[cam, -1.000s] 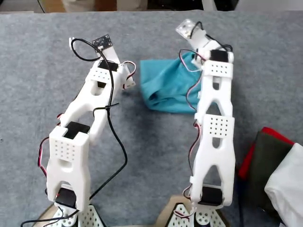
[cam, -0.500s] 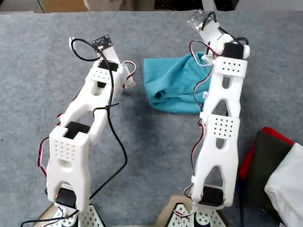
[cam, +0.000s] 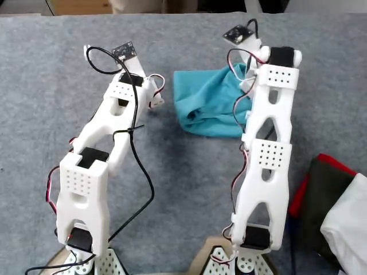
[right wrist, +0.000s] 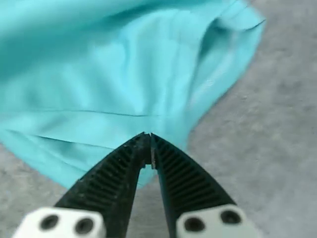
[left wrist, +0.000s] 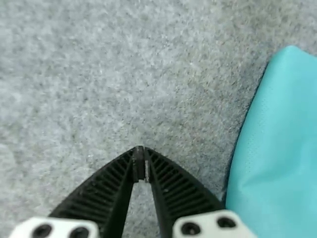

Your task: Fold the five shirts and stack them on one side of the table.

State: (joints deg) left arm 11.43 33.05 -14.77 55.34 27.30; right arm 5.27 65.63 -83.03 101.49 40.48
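Note:
A crumpled teal shirt (cam: 207, 106) lies on the grey table (cam: 51, 74) between the two arms, toward the far side. My right gripper (right wrist: 149, 145) is shut above the teal shirt (right wrist: 124, 74), holding nothing. Creases in the cloth run under the closed tips. Beside the shirt, my left gripper (left wrist: 139, 164) hangs shut over bare table, holding nothing. The teal shirt's edge (left wrist: 277, 148) lies a short way from it.
A pile of other shirts sits at the near right corner: a red one (cam: 328, 162), a dark one (cam: 324, 195) and a white one (cam: 350, 229). Both white arms stretch from the near edge toward the far side. Bare grey table spreads out on the left.
The right arm swung toward the far right and the teal shirt shifted slightly right with it. Then its wrist turned. The left arm has stayed still.

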